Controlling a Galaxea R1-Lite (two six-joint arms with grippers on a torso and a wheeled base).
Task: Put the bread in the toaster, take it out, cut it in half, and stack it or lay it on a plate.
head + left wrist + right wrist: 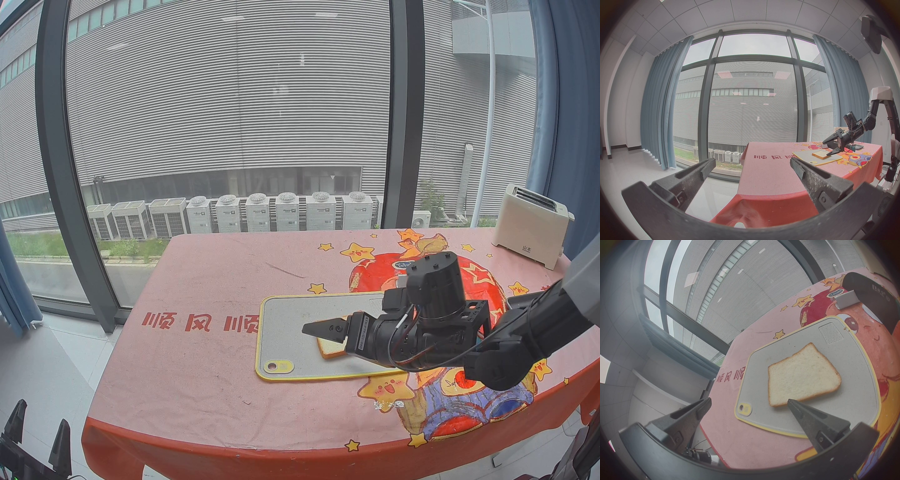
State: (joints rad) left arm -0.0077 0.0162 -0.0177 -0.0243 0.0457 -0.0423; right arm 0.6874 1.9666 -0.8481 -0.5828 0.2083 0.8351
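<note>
A slice of white bread [801, 379] lies flat on the grey, yellow-rimmed cutting board [850, 396] near the table's front. My right gripper [312, 331] hovers just over the bread [330, 348], open, fingers pointing left with nothing between them. From the right wrist only its right finger is at the slice's near edge, the left one well off to the left. The cream toaster [531, 225] stands at the table's far right corner, slots up. My left gripper [753, 165] hangs open and empty off the table's left front, higher than the tabletop [37, 440]. From there the right gripper [832, 146] shows far off above the bread [821, 153].
The table wears a pink cloth [206, 381] with stars and a red picture. A black object [872, 293] and a small white piece [847, 299] lie just beyond the board. A large window runs behind the table. Bare cloth lies left of the board.
</note>
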